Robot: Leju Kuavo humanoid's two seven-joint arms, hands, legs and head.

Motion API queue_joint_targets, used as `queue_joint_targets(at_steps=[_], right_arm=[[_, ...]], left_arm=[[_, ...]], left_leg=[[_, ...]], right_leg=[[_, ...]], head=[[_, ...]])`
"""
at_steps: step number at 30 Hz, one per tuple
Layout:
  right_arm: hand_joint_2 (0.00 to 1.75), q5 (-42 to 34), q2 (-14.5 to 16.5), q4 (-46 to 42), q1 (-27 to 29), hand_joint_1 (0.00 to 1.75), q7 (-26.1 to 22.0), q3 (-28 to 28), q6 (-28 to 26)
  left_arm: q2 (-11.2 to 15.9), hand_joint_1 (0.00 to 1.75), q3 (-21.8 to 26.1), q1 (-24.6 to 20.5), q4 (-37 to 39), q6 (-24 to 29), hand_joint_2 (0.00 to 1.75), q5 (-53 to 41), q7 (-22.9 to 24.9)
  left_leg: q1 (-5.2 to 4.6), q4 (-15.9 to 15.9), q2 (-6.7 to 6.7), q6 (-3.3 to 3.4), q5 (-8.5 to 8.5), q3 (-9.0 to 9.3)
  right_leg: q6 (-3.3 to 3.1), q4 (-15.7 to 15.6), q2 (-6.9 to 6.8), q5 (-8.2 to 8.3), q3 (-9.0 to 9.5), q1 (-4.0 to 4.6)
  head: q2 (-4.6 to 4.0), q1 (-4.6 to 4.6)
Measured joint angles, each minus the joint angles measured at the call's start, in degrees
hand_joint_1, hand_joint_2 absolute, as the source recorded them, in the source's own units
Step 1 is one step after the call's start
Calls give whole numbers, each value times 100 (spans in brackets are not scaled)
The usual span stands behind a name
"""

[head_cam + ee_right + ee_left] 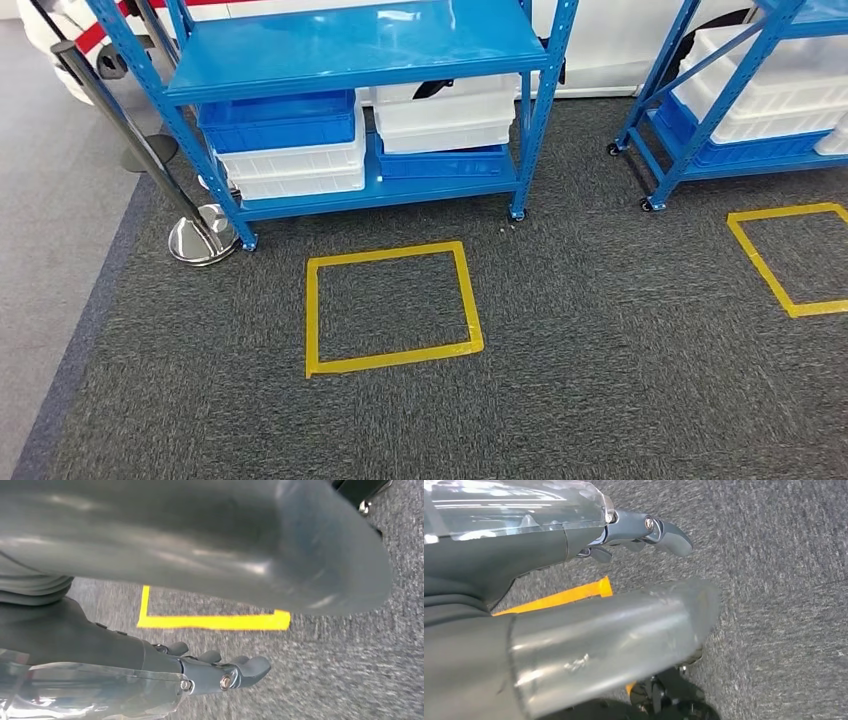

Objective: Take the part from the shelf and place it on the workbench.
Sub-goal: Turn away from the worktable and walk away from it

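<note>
A blue metal shelf (350, 45) on castors stands ahead in the head view. Its lower level holds a blue bin (278, 120) on white bins (295, 170), and beside them a white bin (445, 115) on a blue one (440, 160). No loose part can be made out; the bins' insides are hidden. My left hand (539, 550) hangs over the carpet with its fingers (669, 532) stretched out and nothing in it. My right hand (100, 645) hangs the same way, fingers (245, 667) apart from the thumb (225, 545), holding nothing.
A yellow taped square (392, 308) marks the dark carpet in front of the shelf, with another (790, 260) at the right. A second blue shelf (740, 90) with bins stands at the right. A chrome barrier post (203, 240) stands by the shelf's left leg.
</note>
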Motion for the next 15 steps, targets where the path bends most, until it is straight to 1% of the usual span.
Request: queue_joint_targets(at_steps=[1,2,3,4,5,6,7,8,9,10,12,13,14,15], right_arm=[[0,8,-1,1,17,0,4,-4,-1],[0,16,-4,1,32,0,6,-8,-1],[0,23,-7,2,43,0,10,-13,-2],[0,29,-10,2,45,0,14,-19,-3],[0,33,-12,2,43,0,20,-26,-4],[0,36,-13,2,40,0,27,-34,-6],[0,37,-13,2,38,0,33,-44,-10],[0,34,-13,2,41,0,39,-56,-17],[0,22,-13,1,39,0,40,-74,-27],[0,4,-13,1,30,0,35,-95,-42],[0,-29,-13,-3,-13,0,11,-145,-70],[0,-36,-13,-5,-30,0,1,-166,-78],[0,-37,-13,-8,-33,0,-10,-186,-81],[0,-37,-13,-11,-28,0,-19,-206,-79]], left_arm=[[-5,0,0,-13,-1,0,0,2,-19],[-6,0,0,-27,-1,-1,0,3,-36],[-7,0,0,-33,-1,-1,0,4,-50],[-8,0,0,-28,-1,-2,0,2,-60],[-10,0,0,-17,-1,-3,0,-1,-68],[-11,0,0,-9,-1,-5,0,-2,-79],[-13,0,0,-8,-1,-11,0,-4,-95],[-15,0,0,-17,-1,-18,0,-4,-117],[-20,0,0,-27,-1,-26,0,-4,-148],[-23,0,0,-30,-1,-33,0,-4,-176],[-29,0,1,-7,-1,-37,0,-4,-221],[-31,0,1,7,-1,-36,0,-4,-236],[-35,0,2,11,-1,-36,0,-4,-250],[-39,0,2,4,-1,-35,0,-4,-264]], left_leg=[[2,316,177,-21,-174,-150],[11,682,270,-40,-351,-331],[22,997,313,-56,-472,-488],[29,1160,338,-66,-495,-570],[33,1109,361,-69,-406,-545],[34,853,404,-61,-236,-414],[27,463,512,-38,-40,-212],[8,101,626,-8,99,-19],[-12,-158,714,30,180,112],[-33,-292,774,68,197,173],[-53,-336,717,135,178,168],[-45,-371,686,169,185,194],[-31,-410,651,208,195,228],[-15,-449,614,243,210,262]], right_leg=[[-24,-4,-78,-9,9,11],[-44,-4,-161,-19,13,20],[-55,-2,-244,-29,16,28],[-57,-1,-318,-39,21,32],[-53,2,-389,-50,30,34],[-43,4,-454,-63,46,34],[-26,5,-517,-78,68,37],[1,8,-569,-99,87,49],[33,9,-611,-118,105,60],[67,9,-647,-134,121,68],[135,-14,-706,-154,163,69],[170,-7,-681,-169,188,57],[198,59,-586,-219,178,48],[219,239,-453,-322,102,42]], head=[[0,-21],[0,-39],[0,-43],[1,-44],[1,-45],[1,-45],[1,-46],[1,-44],[1,-37],[1,-32],[1,-24],[1,-23],[1,-13],[0,7]])
